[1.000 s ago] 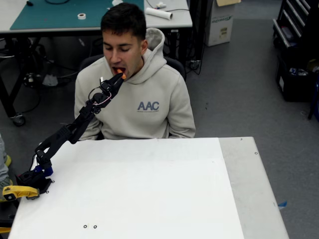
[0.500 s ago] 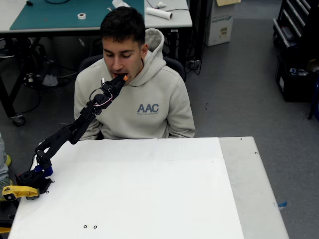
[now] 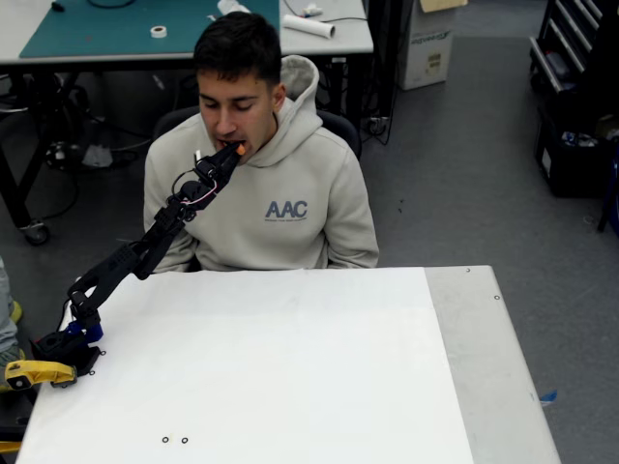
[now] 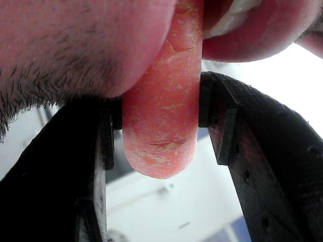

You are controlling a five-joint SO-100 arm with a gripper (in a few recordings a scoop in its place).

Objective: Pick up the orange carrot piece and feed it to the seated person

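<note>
Because I want the seated person (image 3: 253, 184) to take it safely with the lips, I hold the pincer (image 4: 154, 126) clamped on the lower half of the orange carrot piece (image 4: 162, 101), whose free upper end already sits inside the mouth, high above the table (image 3: 290, 387).

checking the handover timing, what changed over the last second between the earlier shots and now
The seated person closed his mouth from wide open onto the orange carrot piece and lowered his head slightly toward it. The gripper barely moved and remains at his mouth, jaws on either side of the carrot in the wrist view. The arm's pose, the white table and the yellow clamp at the arm's base stayed as they were.
</note>
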